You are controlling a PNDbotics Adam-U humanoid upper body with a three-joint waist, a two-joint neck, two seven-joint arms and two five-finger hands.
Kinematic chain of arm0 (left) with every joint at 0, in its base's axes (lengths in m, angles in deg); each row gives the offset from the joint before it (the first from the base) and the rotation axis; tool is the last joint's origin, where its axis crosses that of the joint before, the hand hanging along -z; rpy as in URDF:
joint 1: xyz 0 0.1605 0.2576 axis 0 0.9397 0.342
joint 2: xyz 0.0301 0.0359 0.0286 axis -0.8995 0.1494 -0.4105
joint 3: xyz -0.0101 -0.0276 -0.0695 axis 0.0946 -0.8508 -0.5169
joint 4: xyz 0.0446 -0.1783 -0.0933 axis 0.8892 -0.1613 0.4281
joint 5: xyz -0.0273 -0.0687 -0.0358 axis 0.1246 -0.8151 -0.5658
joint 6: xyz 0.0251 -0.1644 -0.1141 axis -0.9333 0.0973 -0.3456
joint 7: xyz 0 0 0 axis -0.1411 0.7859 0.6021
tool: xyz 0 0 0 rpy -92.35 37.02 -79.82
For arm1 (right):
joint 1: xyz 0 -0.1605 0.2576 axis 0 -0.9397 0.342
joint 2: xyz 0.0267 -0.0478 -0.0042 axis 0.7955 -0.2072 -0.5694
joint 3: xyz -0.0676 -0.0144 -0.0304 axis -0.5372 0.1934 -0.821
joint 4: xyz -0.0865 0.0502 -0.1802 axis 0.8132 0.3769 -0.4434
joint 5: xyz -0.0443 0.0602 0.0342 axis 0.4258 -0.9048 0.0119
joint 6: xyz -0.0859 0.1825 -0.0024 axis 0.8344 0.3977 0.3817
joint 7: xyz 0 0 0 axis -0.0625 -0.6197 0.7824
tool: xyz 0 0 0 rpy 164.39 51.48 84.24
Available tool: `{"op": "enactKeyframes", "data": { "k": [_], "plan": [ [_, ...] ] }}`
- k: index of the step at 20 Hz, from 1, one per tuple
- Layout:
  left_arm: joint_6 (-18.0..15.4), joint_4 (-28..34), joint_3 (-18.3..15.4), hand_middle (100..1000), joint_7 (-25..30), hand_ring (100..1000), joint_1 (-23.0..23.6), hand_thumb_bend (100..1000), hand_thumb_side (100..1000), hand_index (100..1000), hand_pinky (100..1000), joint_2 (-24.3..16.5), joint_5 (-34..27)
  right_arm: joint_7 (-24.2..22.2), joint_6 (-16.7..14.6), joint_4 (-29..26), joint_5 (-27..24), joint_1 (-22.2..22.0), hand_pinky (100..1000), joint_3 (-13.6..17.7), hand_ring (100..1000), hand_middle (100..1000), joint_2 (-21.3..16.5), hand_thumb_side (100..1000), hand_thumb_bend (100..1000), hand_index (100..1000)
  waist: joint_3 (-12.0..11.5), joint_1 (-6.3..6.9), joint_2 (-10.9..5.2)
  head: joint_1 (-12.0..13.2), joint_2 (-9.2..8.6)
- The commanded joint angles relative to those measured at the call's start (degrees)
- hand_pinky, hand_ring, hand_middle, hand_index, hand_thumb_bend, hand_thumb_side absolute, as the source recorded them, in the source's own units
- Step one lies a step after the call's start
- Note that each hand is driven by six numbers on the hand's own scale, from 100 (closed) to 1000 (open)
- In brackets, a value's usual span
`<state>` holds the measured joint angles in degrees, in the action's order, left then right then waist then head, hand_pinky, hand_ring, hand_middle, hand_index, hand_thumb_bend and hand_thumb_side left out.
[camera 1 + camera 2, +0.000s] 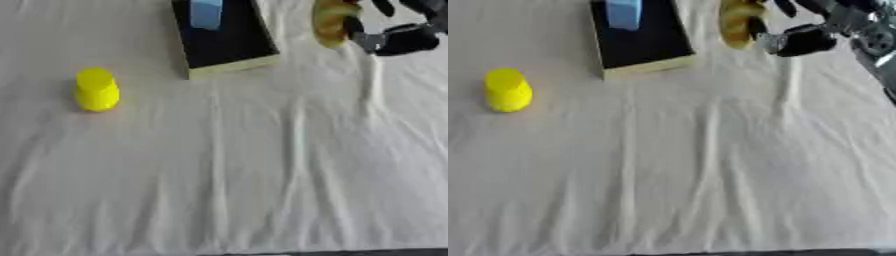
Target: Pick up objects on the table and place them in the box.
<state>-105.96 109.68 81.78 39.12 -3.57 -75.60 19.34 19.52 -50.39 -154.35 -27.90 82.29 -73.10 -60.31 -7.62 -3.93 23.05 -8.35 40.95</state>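
Note:
A yellow cup-like object [95, 89] stands upside down on the white cloth at the left. At the top middle lies the box [229, 45], dark inside with pale walls, and a light blue object [206, 13] rests in it at its far end. My right hand [802, 37] comes in from the upper right, to the right of the box. Its fingers are curled round a yellow-brown object [737, 22] held above the cloth. My left hand shows in neither view.
A wrinkled white cloth [262, 165] covers the table. A dark strip of the table's front edge [350, 252] shows at the bottom.

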Motion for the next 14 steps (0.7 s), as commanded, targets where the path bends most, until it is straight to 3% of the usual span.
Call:
{"op": "enactKeyframes", "data": {
  "k": [1, 8, 14],
  "plan": [
    [-0.33, 1.04, 0.39, 729, 0.53, 756, -1.45, 100, 383, 899, 773, -0.29, -0.60, -1.55, -0.65, 3.00, -0.25, 3.66, 829, 0.11, 650, 192, 1.24, 205, 100, 434, -0.78, -0.08, -0.51, -1.20, -1.52],
    [-1.00, 1.04, 1.05, 730, 1.25, 756, -3.80, 100, 384, 900, 773, 0.62, -1.47, -3.20, -2.86, 10.28, 0.25, 10.17, 836, 1.07, 655, 193, 5.79, 199, 100, 438, -3.98, -1.18, 1.44, -2.62, -4.87],
    [-1.46, 1.04, 1.76, 730, 2.19, 756, -5.44, 100, 386, 900, 773, 1.32, -2.28, -2.48, -3.38, 16.65, 3.93, 11.63, 840, 2.68, 658, 201, 8.33, 201, 100, 444, -5.80, -1.70, 2.67, -4.17, -7.00]
  ]
}}
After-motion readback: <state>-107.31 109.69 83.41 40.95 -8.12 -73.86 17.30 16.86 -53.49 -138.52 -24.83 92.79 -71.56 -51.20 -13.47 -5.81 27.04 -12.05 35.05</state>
